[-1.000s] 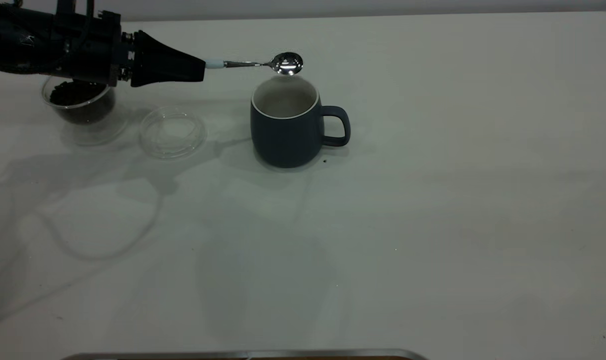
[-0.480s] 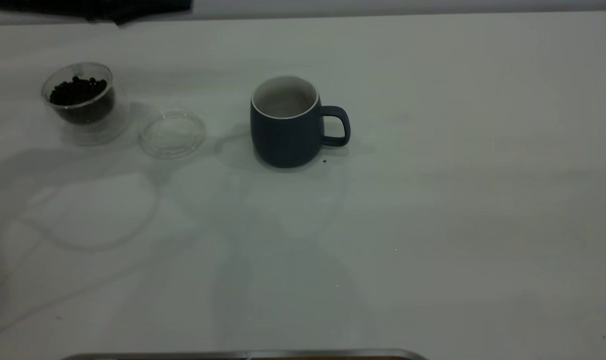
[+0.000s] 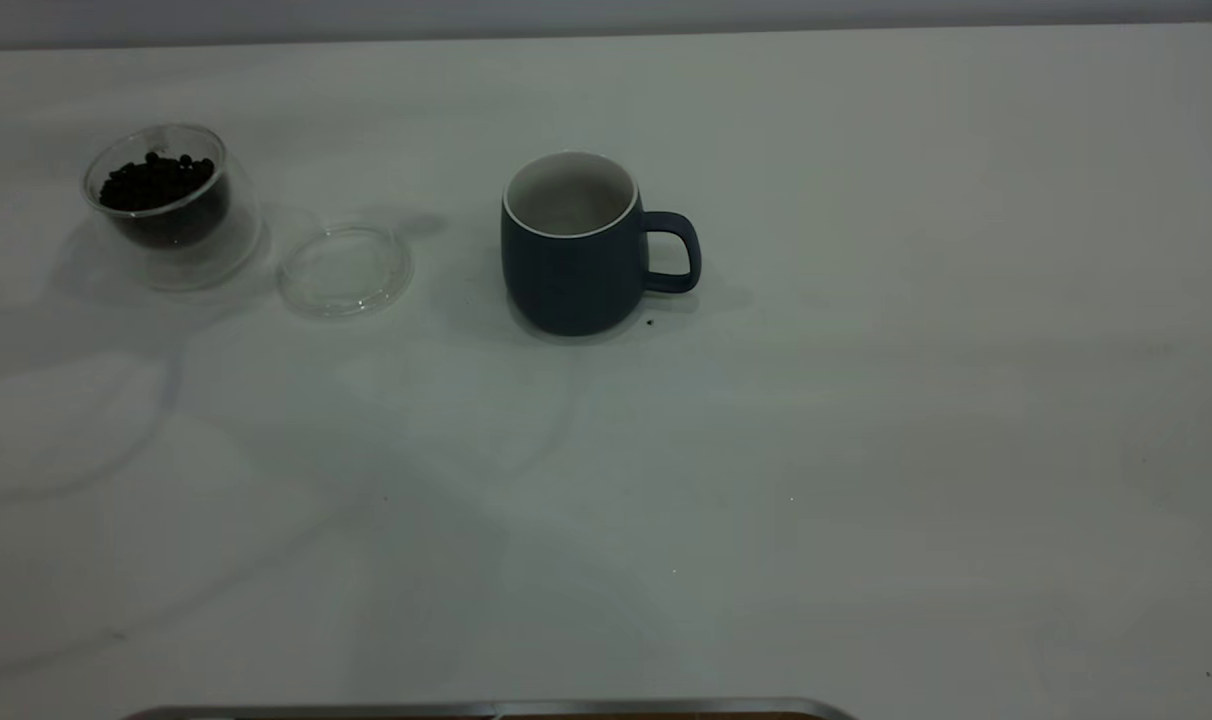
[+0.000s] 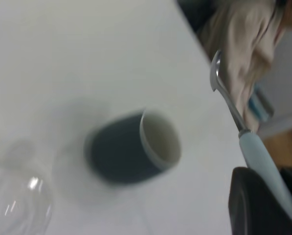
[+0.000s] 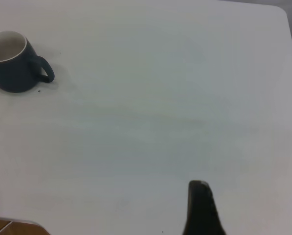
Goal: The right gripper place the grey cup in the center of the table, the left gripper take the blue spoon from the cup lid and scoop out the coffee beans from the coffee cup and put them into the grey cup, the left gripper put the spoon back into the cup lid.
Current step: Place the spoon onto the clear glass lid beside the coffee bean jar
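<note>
The left tool [image 4: 263,196] was clamped on the blue spoon [image 4: 256,152], above the grey cup [image 3: 576,245] near the desk [image 3: 866,450] edge; right tool's [image 5: 200,208] open and empty.

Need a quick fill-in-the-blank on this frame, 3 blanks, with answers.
1. The coffee beans sit in the ____ coffee cup.
2. The cup lid lies between the coffee cup and the ____.
3. The left gripper holds the blue spoon by its ____.

Answers: glass; grey cup; handle
</note>
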